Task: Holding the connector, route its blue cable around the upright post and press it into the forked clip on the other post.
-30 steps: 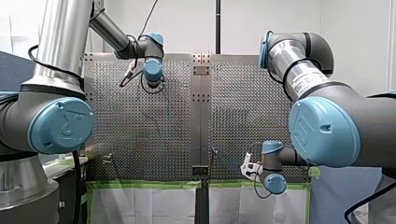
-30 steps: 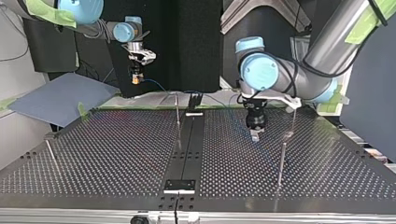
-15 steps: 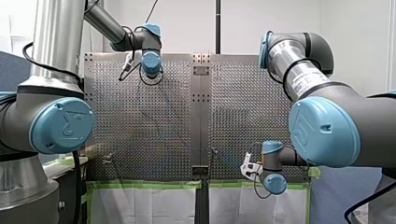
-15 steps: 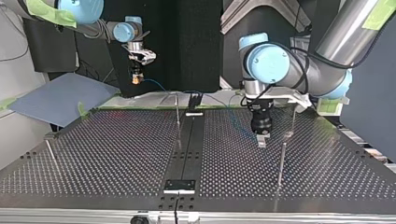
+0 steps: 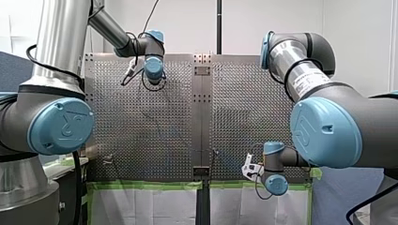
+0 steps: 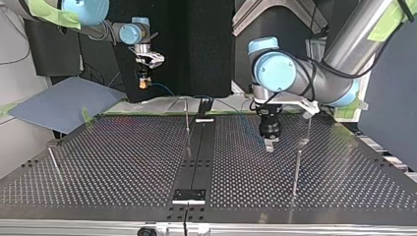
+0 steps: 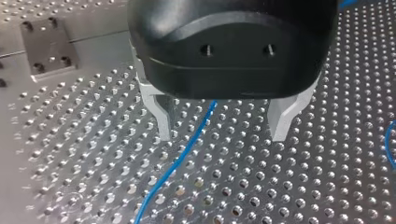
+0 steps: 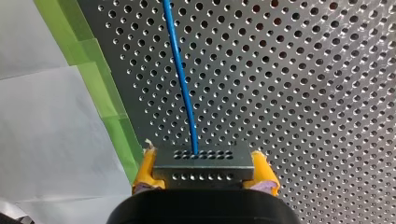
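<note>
My right gripper (image 8: 203,157) has its yellow pads shut on a dark grey connector (image 8: 203,169). The blue cable (image 8: 180,74) runs from the connector ahead over the perforated table. In the top view this gripper (image 6: 143,83) hangs above the table's far edge, with the cable (image 6: 162,89) trailing toward the middle. My left gripper (image 7: 223,134) stands open just above the plate, and the cable (image 7: 186,151) lies between its metal fingers (image 7: 163,122), untouched. In the top view it (image 6: 269,144) hovers between a thin middle post (image 6: 187,119) and two posts (image 6: 296,169) at the right.
A blue-grey sheet (image 6: 64,101) lies off the table at the top view's left. Another thin post (image 6: 53,161) stands near that side. A dark centre strip (image 6: 196,152) divides the plate. Green tape (image 5: 141,185) lines the table's near edge in the front view.
My left gripper shifted toward the top view's right and nearer, then came back to about where it began, staying open. My right arm and the connector have not moved.
</note>
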Motion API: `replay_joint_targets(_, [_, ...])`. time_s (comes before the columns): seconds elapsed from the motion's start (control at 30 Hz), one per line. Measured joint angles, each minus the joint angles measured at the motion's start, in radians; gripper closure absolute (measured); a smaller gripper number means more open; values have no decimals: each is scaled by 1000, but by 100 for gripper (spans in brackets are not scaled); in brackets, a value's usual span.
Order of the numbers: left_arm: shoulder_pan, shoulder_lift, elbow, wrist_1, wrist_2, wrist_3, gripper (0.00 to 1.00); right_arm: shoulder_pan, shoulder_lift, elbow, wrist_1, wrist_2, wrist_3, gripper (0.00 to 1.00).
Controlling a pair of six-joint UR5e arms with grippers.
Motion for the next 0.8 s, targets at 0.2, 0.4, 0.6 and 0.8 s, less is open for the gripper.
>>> replay_joint_targets(0.2, [9, -2, 1, 16, 1, 6, 0, 0, 0, 0, -1, 0, 0, 100])
replay_joint_targets(0.4, [12, -6, 5, 31, 29, 7, 0, 0, 0, 0, -3, 0, 0, 100])
replay_joint_targets(0.6, [6, -40, 36, 10, 24, 13, 0, 0, 1, 0, -4, 0, 0, 100])
replay_joint_targets(0.8, [12, -57, 57, 5, 3, 19, 0, 0, 1, 0, -6, 0, 0, 100])
